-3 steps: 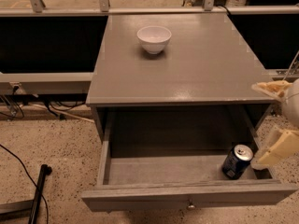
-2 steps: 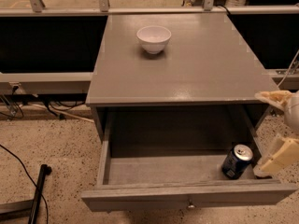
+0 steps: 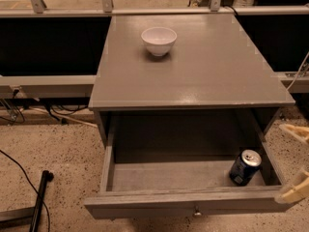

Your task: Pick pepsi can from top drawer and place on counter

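The gripper [image 3: 288, 162] hangs just outside the right wall of the top drawer [image 3: 169, 177], level with its front right corner. Its two pale fingers [image 3: 295, 131] are spread wide and hold nothing. One finger sits up beside the drawer's side and the other down by the right end of the front panel. Over the last second it has slid a little further right, off the cabinet's right edge, rather than in over the drawer. I read that as lining up an approach, not a grasp, so the pick has not started.

Just inside that wall, the pepsi can [image 3: 245, 167] stands in the drawer's front right corner, untouched and where it was. The drawer is pulled fully out. The counter [image 3: 203, 76] above it carries only a white bowl [image 3: 159, 40] near the back edge, so the front right stretch looks a fair spot for the can.
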Available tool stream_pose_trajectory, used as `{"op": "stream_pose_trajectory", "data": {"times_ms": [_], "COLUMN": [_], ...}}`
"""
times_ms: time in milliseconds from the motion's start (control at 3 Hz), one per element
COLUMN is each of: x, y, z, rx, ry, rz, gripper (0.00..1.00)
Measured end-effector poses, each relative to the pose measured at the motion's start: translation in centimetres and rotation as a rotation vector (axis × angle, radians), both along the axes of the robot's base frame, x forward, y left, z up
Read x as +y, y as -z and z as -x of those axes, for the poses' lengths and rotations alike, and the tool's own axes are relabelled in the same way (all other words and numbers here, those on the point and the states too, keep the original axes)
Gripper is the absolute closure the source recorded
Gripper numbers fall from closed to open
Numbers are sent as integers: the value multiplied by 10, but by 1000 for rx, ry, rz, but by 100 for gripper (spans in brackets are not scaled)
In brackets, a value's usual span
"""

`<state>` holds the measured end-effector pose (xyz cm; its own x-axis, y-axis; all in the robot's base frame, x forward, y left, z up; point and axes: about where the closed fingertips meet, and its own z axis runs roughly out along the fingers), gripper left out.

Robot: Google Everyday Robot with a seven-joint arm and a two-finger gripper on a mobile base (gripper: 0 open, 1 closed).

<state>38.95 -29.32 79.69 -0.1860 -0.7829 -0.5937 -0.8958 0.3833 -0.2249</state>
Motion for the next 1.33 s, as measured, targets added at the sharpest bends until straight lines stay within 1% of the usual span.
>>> {"op": "stream_pose_trajectory", "data": {"times_ms": [333,667,1000,1333], "x": [0,4,-3,-18], "y": [3,9,41,74], "z": [0,-6,-21,-33], "rx": [-4,21,62,97], "ry": [-13,-17,4,48], "rz": [2,-5,-44,-109], "gripper": [0,0,0,0]}}
